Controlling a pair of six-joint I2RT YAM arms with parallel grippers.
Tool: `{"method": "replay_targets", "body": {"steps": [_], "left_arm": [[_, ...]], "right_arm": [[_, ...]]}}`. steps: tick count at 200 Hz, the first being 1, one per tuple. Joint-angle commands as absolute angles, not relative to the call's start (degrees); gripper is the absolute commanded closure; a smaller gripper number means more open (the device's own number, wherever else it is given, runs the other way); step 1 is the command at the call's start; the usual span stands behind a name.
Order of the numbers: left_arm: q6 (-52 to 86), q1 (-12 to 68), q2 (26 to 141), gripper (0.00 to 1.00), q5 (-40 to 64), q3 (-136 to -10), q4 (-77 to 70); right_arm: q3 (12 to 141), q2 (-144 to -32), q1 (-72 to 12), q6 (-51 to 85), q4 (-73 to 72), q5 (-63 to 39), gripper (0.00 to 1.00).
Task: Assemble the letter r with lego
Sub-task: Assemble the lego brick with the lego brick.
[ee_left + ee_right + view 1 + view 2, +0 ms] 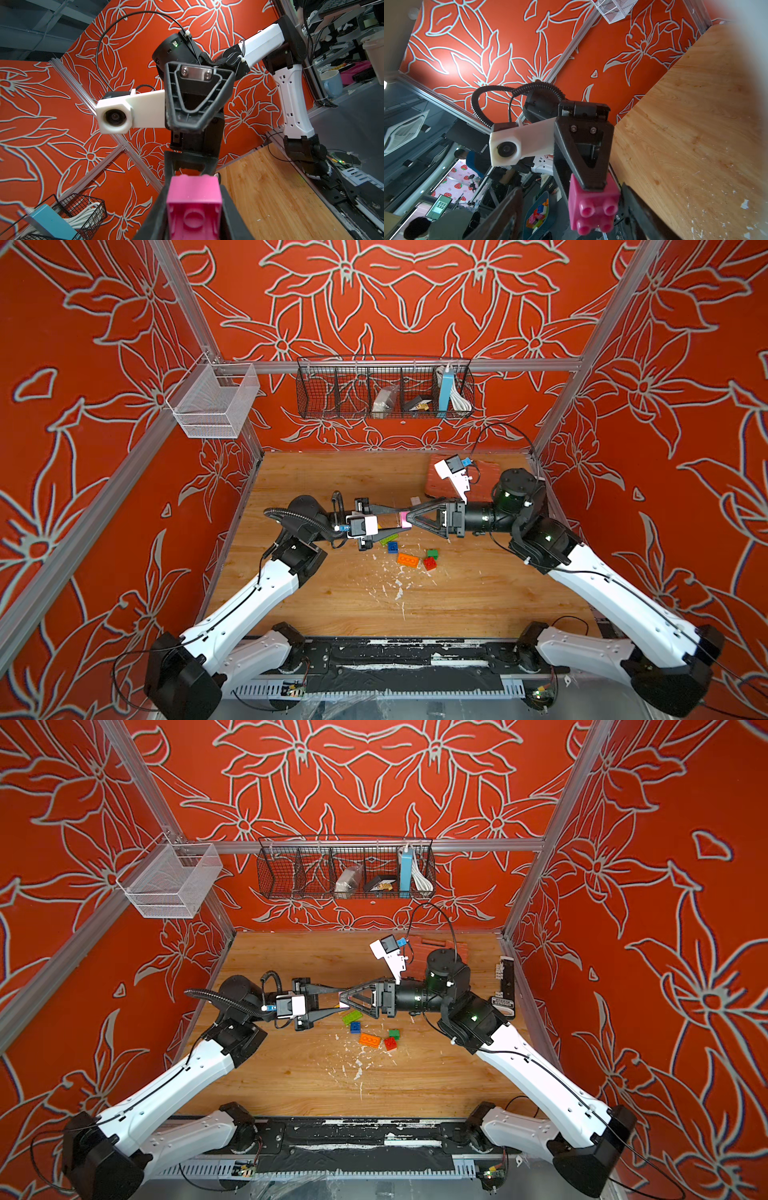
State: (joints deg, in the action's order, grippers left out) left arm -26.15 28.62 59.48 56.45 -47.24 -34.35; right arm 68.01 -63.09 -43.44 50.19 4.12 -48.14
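Observation:
My left gripper (194,188) is shut on a magenta lego brick (194,199), held above the table's middle, with its hollow underside facing the left wrist camera. The same brick (593,209) shows its studs in the right wrist view. My right gripper (570,187) faces the left one tip to tip. It stands open, its fingers on either side of the brick with a wide gap on one side. In both top views the brick (404,519) (344,1005) sits where the two grippers meet. Loose lego lies below: lime (388,538), blue (392,547), orange (408,560), green (432,553) and red (429,563).
A large orange ribbed case (486,481) lies at the back right of the wooden table (332,597). White flecks are scattered on the wood in front of the loose bricks. A black wire basket (384,387) and a white mesh basket (214,400) hang on the walls.

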Motion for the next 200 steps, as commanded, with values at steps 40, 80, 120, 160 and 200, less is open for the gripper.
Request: {"method": "replay_targets", "body": {"steps": [40, 80, 120, 160, 200], "left_arm": [[-27.6, 28.7, 59.6, 1.00, 57.4, -48.1, -35.2], [-27.4, 28.7, 59.1, 1.00, 57.4, -47.8, -34.6], [-27.3, 28.7, 58.8, 1.00, 57.5, -47.7, -34.5], [-27.1, 28.7, 58.8, 1.00, 57.7, -47.7, -34.4], [-26.8, 28.8, 58.8, 1.00, 57.7, -47.7, -34.4]], "right_arm": [[63.9, -61.8, -43.9, 54.1, 0.6, -48.6, 0.36], [63.7, -60.9, -43.9, 55.1, -1.1, -47.2, 0.42], [63.8, -59.9, -43.9, 55.3, -1.2, -46.1, 0.43], [63.5, -60.5, -43.9, 56.4, -1.9, -46.7, 0.44], [64.1, -61.3, -43.8, 57.1, -2.7, -47.5, 0.48]]}}
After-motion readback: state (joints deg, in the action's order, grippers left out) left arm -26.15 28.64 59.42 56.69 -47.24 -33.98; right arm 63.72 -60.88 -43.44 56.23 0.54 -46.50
